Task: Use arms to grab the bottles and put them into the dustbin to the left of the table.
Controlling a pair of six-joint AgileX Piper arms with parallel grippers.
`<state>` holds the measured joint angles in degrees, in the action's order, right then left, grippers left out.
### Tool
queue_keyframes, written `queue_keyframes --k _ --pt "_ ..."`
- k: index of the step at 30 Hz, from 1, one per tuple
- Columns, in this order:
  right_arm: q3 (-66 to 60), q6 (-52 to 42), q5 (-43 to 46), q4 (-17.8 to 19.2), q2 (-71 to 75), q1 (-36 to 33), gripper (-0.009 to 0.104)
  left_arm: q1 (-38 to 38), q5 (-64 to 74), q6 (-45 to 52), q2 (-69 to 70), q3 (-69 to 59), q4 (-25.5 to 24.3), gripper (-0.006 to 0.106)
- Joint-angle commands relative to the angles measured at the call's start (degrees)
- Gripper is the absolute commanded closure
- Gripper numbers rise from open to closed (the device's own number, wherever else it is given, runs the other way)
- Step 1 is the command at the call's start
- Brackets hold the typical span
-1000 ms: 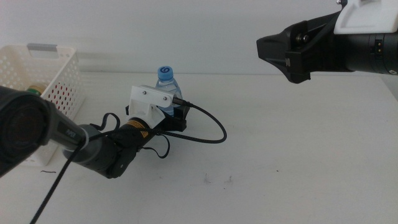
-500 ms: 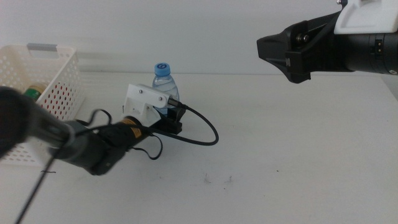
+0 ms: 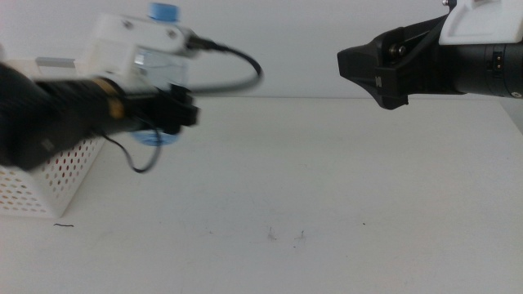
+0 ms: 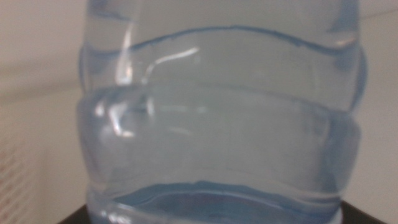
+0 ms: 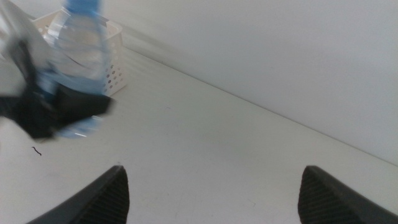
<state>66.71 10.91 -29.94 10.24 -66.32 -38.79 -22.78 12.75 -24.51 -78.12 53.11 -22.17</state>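
My left gripper (image 3: 167,110) is shut on the small clear water bottle (image 3: 163,69) with a blue cap and holds it high in the air, just right of the white holed dustbin (image 3: 49,175). The bottle fills the left wrist view (image 4: 217,124). The right wrist view shows the bottle (image 5: 78,43) in the left gripper (image 5: 56,106) in front of the dustbin (image 5: 115,62). My right gripper (image 3: 368,69) hangs open and empty high at the right, its jaws wide apart (image 5: 214,193). The red can and the yellow bottle are out of view.
The white table (image 3: 327,188) stretches from the dustbin to the right edge, with a few tiny dark specks (image 3: 286,235) near the front. The left arm's black cable (image 3: 237,69) loops to the right of the bottle.
My left gripper has lifted the water bottle off the table and carried it up and to the left, toward the dustbin. The right arm has not moved.
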Motion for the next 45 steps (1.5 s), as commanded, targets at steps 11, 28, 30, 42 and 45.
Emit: queue_keyframes --k 11,28,30,42,45 --pt "0.19 -0.49 0.28 0.12 0.28 -0.12 0.008 18.50 46.45 37.12 -2.13 30.38 24.79 0.102" --pt "0.19 -0.49 0.28 0.12 0.28 -0.12 0.008 39.91 42.95 52.08 -25.50 37.41 32.79 0.102" --pt "0.19 -0.49 0.28 0.12 0.28 -0.12 0.008 39.91 41.28 52.08 -27.59 37.66 32.79 0.102" --pt "0.19 -0.49 0.28 0.12 0.28 -0.12 0.008 39.91 38.31 53.17 -34.40 39.65 34.61 0.049" --pt "0.19 -0.49 0.28 0.12 0.28 -0.12 0.008 39.91 38.05 53.43 -34.49 39.65 33.63 0.014"
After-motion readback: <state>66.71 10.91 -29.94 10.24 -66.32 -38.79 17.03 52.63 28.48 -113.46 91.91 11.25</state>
